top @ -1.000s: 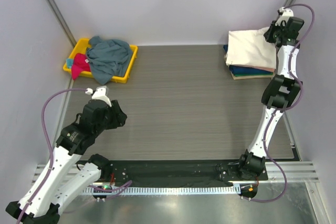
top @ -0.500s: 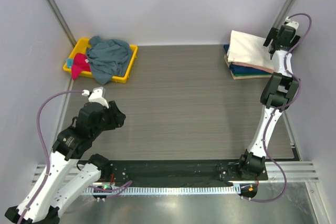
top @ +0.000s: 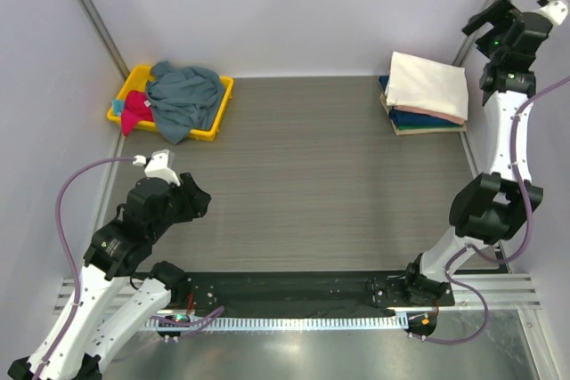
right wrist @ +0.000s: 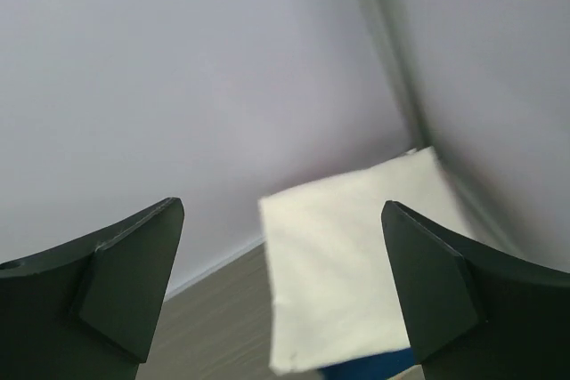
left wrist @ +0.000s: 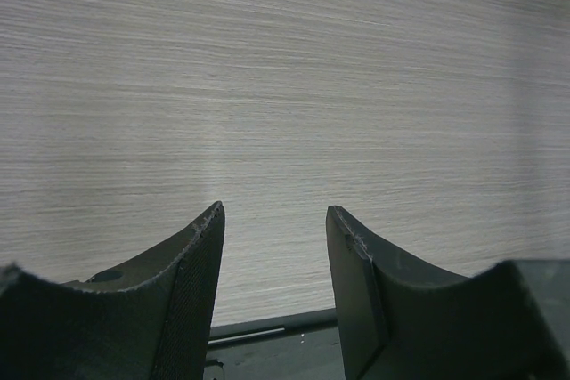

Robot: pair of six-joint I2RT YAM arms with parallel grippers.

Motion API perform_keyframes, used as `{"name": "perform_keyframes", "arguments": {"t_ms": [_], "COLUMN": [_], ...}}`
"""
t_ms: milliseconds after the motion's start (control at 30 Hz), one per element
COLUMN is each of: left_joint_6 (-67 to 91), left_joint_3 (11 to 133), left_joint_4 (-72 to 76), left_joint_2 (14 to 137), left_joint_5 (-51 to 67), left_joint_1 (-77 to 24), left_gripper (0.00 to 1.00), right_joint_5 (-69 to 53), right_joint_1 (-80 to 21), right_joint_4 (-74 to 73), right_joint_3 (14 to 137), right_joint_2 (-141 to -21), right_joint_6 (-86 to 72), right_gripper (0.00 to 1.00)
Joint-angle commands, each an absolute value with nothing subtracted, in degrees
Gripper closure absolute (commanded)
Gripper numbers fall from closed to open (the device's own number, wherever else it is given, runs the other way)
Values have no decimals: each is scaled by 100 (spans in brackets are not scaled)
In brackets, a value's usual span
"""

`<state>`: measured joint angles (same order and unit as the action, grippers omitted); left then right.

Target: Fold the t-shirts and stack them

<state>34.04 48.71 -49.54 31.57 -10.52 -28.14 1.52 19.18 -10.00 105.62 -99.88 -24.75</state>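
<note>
A folded cream-white t-shirt tops the stack at the back right, with a salmon-pink edge and a navy t-shirt under it. My right gripper hangs high above and to the right of the stack, open and empty. In the right wrist view the cream t-shirt lies well below the right gripper, and a strip of navy shows at its near edge. A grey-blue t-shirt and a magenta one lie crumpled in the bin. My left gripper hovers open over bare table at the near left.
The yellow plastic bin stands at the back left by a slanted frame post. Pale walls close in the back and both sides. A dark rail runs along the near edge between the arm bases.
My right gripper has opened, let go of the cream t-shirt and risen up and to the right, away from the stack. The left arm has barely shifted.
</note>
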Motion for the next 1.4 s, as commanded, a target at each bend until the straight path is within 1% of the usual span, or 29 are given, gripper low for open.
{"name": "perform_keyframes", "arguments": {"t_ms": [0,67,100,167,200,233,267,300,333,367,400,467,500,567,600,633,667,767,933,967,1000,1133,1233,1367], "left_joint_6": [3375,3384,3384,3392,3401,3401,3401,3393,3393,3384,3332,3261,3217,3182,3129,3103,3094,3111,3120,3320,3461,3989,4209,4271], "left_joint_3": [4869,4869,4869,4869,4869,4878,4878,4878,4887,4895,4896,4913,4913,4835,4677,4676,4519,4456,4324,4307,4272,4376,4534,4710], "left_joint_4": [-4755,-4755,-4772,-4772,-4772,-4790,-4781,-4781,-4790,-4799,-4790,-4720,-4650,-4509,-4335,-4220,-4114,-3973,-3973,-3999,-4112,-4377,-4272,-3666], "left_joint_2": [3103,3111,3129,3120,3138,3129,3129,3138,3138,3146,3146,3155,3164,3138,3129,3129,3120,3208,3278,3252,3182,3190,3426,3909], "left_joint_5": [-1134,-1134,-1151,-1160,-1204,-1213,-1239,-1274,-1388,-1441,-1468,-1468,-1459,-1468,-1572,-1573,-1808,-2091,-2609,-2932,-3562,-4497,-4832,-4860], "left_joint_1": [-2760,-2751,-2751,-2751,-2760,-2751,-2742,-2742,-2742,-2733,-2725,-2725,-2725,-2733,-2725,-2725,-2725,-2716,-2716,-2725,-2716,-2716,-2716,-2690], "left_gripper": [49,49,49,49,49,48,48,47,47,46,43,40,34,24,8,0,0,0,0,0,0,0,0,0], "right_joint_5": [-949,-660,-555,-256,-107,208,289,368,413,613,728,930,906,748,608,546,536,598,703,712,703,677,791,476], "right_joint_1": [805,56,-730,-1394,-2033,-2309,-2616,-2863,-3335,-3575,-3803,-4417,-4586,-4911,-5044,-5045,-5167,-5212,-5221,-5212,-5212,-5212,-5212,-5212], "right_joint_4": [-1388,-1459,-1468,-1407,-1363,-1284,-1127,-760,-591,-484,-327,-116,-36,602,1015,1019,1315,1512,1309,1457,1572,1828,1872,1985], "right_joint_3": [9820,9398,8926,8396,7880,7579,7254,6581,6270,5997,5516,5091,4645,4151,3679,3448,3062,2577,2452,2365,2303,2145,2109,2188], "right_joint_2": [-9591,-9091,-8931,-8502,-8386,-8237,-8105,-7851,-7753,-7665,-7507,-7349,-7191,-7006,-6805,-6707,-6610,-6416,-6591,-6644,-6662,-6680,-6776,-7005], "right_joint_6": [-2709,-2269,-2163,-1944,-1951,-1951,-1977,-2038,-2074,-2118,-2257,-2451,-2696,-2996,-3275,-3357,-3410,-3498,-3182,-3156,-3173,-3208,-3313,-3217], "right_gripper": [0,0,0,0,0,0,0,0,0,0,0,0,0,0,0,0,0,0,0,0,0,0,0,0]}}
